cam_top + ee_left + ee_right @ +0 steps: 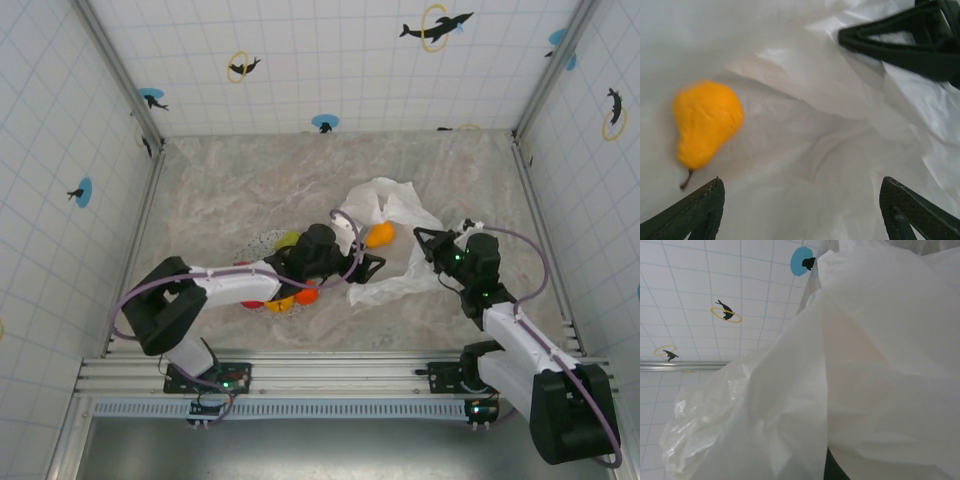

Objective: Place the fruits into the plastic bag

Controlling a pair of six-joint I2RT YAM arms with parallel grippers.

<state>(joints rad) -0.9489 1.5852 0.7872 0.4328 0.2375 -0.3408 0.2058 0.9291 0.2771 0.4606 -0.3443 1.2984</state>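
"Well, where's the yellow fruit (707, 122)?"
"Lying on the bag (840, 130), ahead and to the left of the left gripper (802, 186) — its jaws spread wide, nothing between them."
"And the right gripper (422, 238)?"
"Jaws pressed together, pinching the bag's edge, ahead and right of the left jaws."

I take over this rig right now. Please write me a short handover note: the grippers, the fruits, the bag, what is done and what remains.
Left gripper: open, empty, above the plastic bag.
Right gripper: shut on the plastic bag's edge, holding it up.
Done: one yellow pear-shaped fruit lies on the bag's plastic, apparently inside its mouth.
Left: a green fruit, an orange fruit and others partly hidden under the left arm lie at the speckled plate. They probably go to the bag one by one.
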